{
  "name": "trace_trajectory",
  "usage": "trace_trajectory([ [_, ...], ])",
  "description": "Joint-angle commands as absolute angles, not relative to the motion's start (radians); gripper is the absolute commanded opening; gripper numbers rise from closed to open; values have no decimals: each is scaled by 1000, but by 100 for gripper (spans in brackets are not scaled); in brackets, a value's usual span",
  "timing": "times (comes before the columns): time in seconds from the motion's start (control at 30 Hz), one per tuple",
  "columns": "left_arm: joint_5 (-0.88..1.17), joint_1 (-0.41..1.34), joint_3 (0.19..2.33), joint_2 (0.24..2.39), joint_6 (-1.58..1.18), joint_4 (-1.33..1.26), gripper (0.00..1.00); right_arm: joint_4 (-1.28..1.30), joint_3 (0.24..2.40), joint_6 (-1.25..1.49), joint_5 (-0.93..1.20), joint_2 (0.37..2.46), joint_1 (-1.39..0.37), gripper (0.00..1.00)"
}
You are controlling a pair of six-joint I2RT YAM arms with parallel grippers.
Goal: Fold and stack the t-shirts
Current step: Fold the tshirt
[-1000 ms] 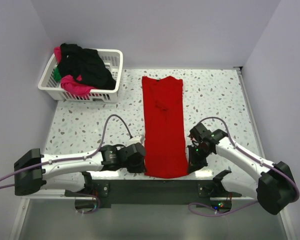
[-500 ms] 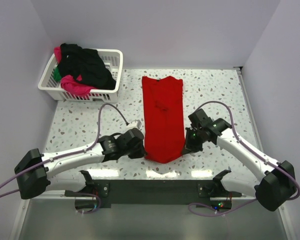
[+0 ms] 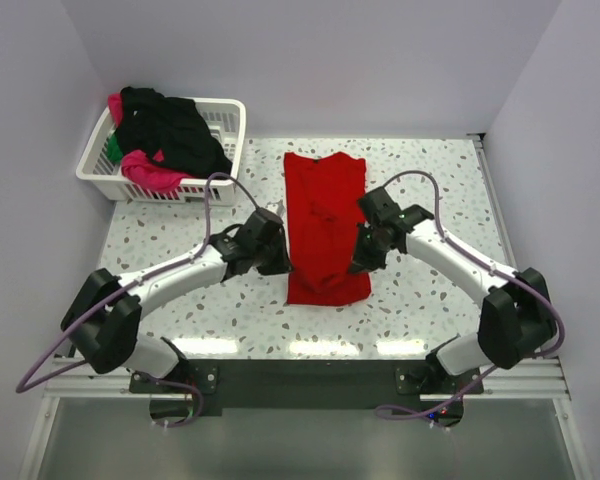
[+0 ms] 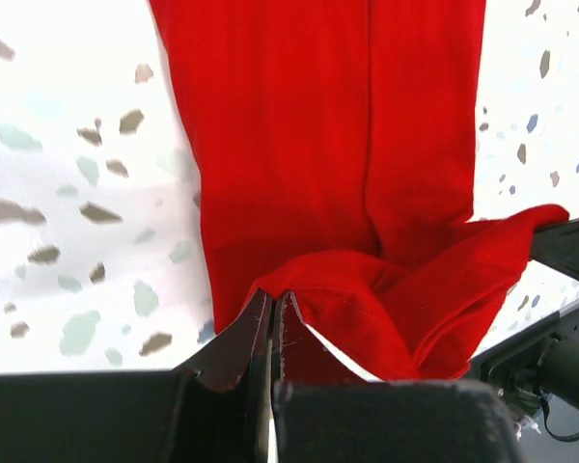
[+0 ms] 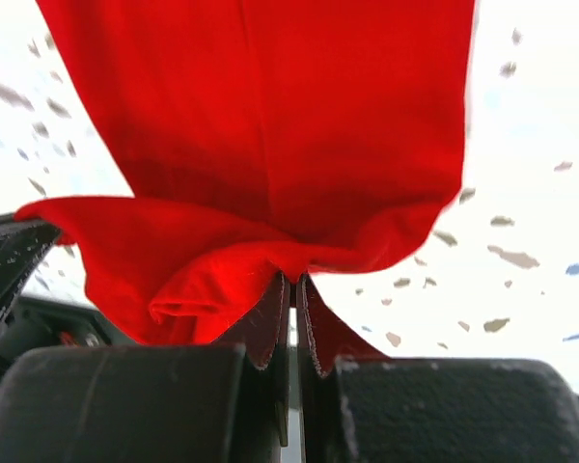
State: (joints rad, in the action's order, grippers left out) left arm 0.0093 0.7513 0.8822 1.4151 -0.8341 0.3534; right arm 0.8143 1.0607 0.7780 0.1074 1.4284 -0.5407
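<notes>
The red t-shirt (image 3: 326,215) lies as a long narrow strip down the middle of the table, collar end at the back. Its near end is lifted and doubled over the rest. My left gripper (image 3: 286,264) is shut on the left corner of that near hem (image 4: 328,280), and my right gripper (image 3: 357,262) is shut on the right corner (image 5: 270,256). Between the two grips the cloth sags in a loose fold (image 4: 444,309). In the left wrist view my left gripper (image 4: 273,304) pinches the hem edge; in the right wrist view my right gripper (image 5: 294,282) does the same.
A white lattice basket (image 3: 223,112) stands at the back left, holding a black t-shirt (image 3: 170,130), a pink one (image 3: 150,172) and a bit of green cloth (image 3: 113,150). The speckled table (image 3: 430,190) is walled at the back and on both sides.
Both grippers have moved from the table's near edge toward the back, carrying the red shirt's near hem up and over the rest. The shirt's visible length has shortened.
</notes>
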Motion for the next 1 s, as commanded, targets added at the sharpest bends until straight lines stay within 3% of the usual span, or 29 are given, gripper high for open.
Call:
trace_trajectory([
  [0.0,70,689,962,1463,-724,293,0,773,1161,762,41,1491,-516,0],
  [0.47,202,491,1233,1762,-600,253,0,764,1445,680,29,1792,-377,0],
  [0.97,232,422,1491,1997,-581,301,0,821,1729,640,29,2049,-310,0],
])
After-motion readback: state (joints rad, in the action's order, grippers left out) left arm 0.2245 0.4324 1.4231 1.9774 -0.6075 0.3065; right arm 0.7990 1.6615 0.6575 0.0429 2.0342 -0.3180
